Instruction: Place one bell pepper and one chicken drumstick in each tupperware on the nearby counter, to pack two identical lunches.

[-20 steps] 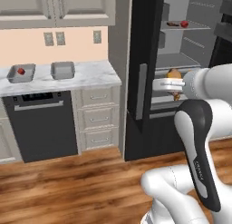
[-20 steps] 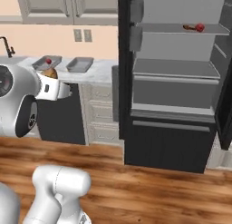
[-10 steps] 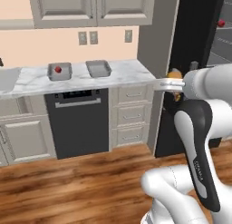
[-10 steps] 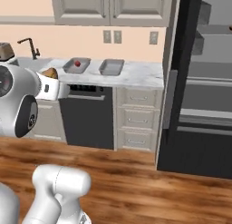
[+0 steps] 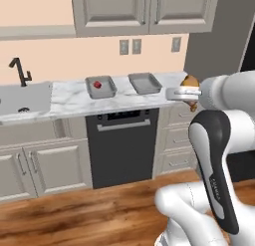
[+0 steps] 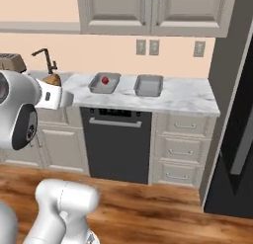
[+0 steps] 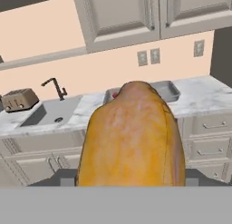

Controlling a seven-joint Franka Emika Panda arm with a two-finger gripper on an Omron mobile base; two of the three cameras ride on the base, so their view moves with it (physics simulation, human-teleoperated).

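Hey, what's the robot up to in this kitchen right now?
The gripper is carrying a golden-orange chicken drumstick, held up in the air in front of the counter. Two grey tupperware trays sit side by side on that counter: the left tupperware already holds a red bell pepper, and the right tupperware looks empty. No drumstick is in either tray yet.

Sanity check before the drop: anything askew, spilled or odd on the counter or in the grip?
Nothing stands out. Both trays sit flat on the counter: the left tray holds one pepper, the right tray is bare. The gripper holds the golden drumstick short of the counter. No spills.
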